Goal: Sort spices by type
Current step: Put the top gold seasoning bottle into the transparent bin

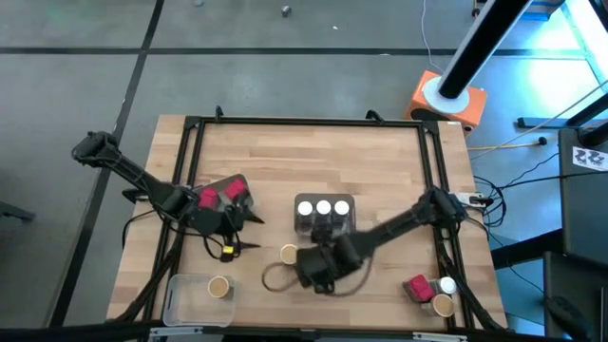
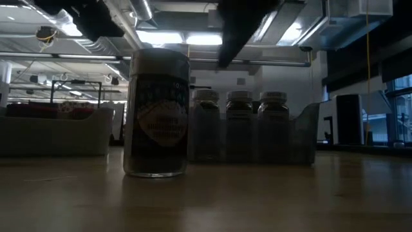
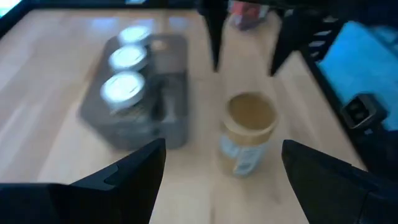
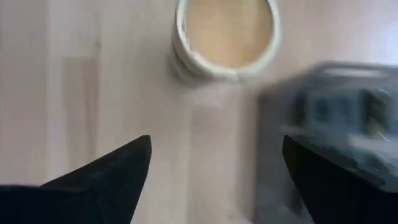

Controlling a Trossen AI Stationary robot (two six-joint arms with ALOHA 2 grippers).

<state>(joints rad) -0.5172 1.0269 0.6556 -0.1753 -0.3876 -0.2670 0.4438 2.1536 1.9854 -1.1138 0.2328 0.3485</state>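
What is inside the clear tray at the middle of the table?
The middle tray holds three white-lidded jars in a row. Whether anything lies beneath or behind them is hidden.

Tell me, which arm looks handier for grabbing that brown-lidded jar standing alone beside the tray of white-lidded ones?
Probably the right: its open tool hangs just beside the jar, which fills its wrist view. The left tool, also open, sits farther off.

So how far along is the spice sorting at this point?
Done: three round white-lidded jars fill the middle clear tray, two red boxy packets sit in the left tray, one tan-lidded jar in the front-left tray. In hand: the open right pincer hovers by a loose tan-lidded jar. Left: three containers at front right. The left pincer, open, waits.
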